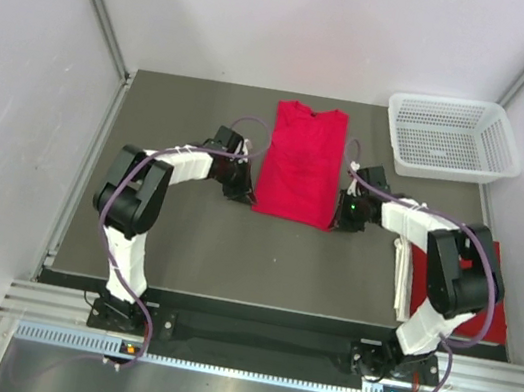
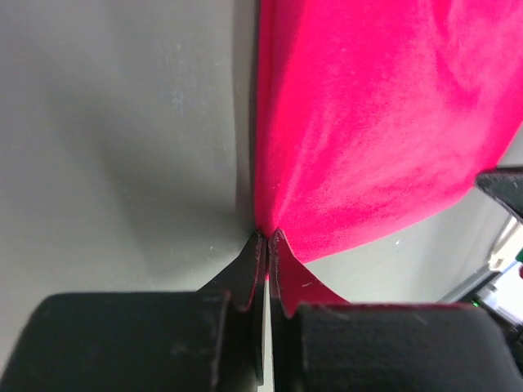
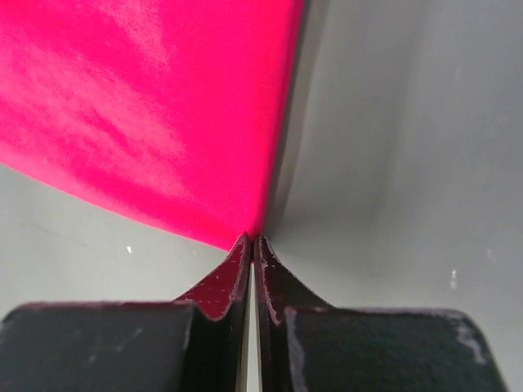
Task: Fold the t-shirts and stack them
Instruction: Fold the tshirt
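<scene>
A bright red t-shirt lies on the dark table, folded lengthwise into a narrow strip with its neck at the far end. My left gripper is shut on its near left corner; the left wrist view shows the cloth pinched between the closed fingertips. My right gripper is shut on the near right corner; the right wrist view shows the cloth running up from the closed tips. The hem between the grippers is slightly lifted.
A white mesh basket stands at the back right. A red and white folded item lies by the right arm at the table's right edge. Grey walls close in the left, right and back sides.
</scene>
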Robot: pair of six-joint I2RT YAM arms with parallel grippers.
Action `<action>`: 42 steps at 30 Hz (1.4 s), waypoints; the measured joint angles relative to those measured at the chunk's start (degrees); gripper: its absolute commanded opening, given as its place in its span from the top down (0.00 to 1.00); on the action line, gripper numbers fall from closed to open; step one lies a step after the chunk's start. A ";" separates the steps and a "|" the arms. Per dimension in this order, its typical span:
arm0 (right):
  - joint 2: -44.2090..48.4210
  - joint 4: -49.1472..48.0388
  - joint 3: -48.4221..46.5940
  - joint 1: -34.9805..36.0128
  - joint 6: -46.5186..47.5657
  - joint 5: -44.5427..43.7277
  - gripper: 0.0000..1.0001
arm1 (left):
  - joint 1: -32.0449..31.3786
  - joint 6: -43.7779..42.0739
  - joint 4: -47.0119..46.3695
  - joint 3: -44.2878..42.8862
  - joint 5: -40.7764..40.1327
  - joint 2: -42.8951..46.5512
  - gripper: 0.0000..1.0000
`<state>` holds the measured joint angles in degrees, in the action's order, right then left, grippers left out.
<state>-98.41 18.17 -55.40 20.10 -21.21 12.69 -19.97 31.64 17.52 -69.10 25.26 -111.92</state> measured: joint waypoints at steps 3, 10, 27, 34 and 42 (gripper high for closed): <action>3.45 -1.53 4.33 0.09 -0.57 -0.17 1.00 | -0.92 0.39 0.48 1.64 -1.90 1.62 1.00; 13.09 -2.75 14.60 3.19 -3.85 -2.58 1.00 | -4.68 3.26 0.35 12.46 -3.65 9.90 1.00; 29.92 2.58 25.40 9.49 -13.81 -7.72 0.61 | -9.25 10.01 0.92 28.33 -10.12 26.80 0.57; 30.86 2.62 26.27 9.51 -22.56 -8.48 0.54 | -9.25 14.95 -1.55 33.97 -9.40 32.06 0.53; 30.86 -2.38 28.17 9.49 -29.03 -8.26 0.53 | -9.25 19.65 -6.40 36.17 -6.84 32.17 0.52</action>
<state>-67.55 15.79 -27.22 29.58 -50.24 4.43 -29.21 51.29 11.11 -32.93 18.41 -79.75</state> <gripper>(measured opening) 0.465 0.471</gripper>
